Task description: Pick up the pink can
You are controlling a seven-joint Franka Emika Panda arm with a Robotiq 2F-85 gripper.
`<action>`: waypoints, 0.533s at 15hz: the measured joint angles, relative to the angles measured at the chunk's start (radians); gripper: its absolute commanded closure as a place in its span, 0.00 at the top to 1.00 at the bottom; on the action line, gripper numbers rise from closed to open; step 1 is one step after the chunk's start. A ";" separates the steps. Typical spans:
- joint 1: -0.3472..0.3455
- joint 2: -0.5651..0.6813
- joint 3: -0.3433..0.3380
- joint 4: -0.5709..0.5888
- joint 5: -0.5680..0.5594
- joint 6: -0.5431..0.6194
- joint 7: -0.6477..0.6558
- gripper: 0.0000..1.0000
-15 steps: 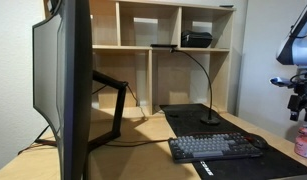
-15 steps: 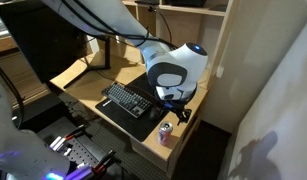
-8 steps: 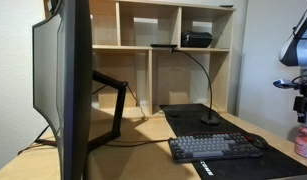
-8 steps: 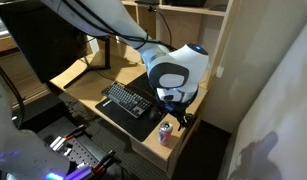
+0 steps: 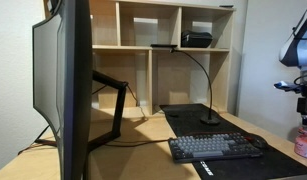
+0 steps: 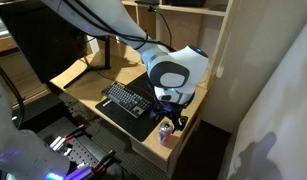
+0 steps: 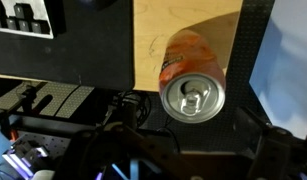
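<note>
Pink can [image 7: 193, 92] upright near edge of surface [image 7: 158, 35], at 4 o'clock from keyboard [image 6: 126, 100]. Tool [image 6: 179, 121] just above can, jaws spread wide.

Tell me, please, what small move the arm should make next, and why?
Probably lower straight down a little: in an exterior view the tool hangs just above the pink can, and the wrist view shows the can's top centred beyond its open fingers.

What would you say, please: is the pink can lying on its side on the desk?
No, the pink can stands upright in the wrist view, its round silvery top with the pull tab facing the camera.
</note>
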 measured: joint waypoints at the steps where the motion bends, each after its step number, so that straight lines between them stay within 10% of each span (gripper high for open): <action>1: 0.000 0.000 0.000 0.001 -0.002 -0.020 0.000 1.00; 8: 0.000 0.000 0.000 0.004 -0.001 0.034 0.053 1.00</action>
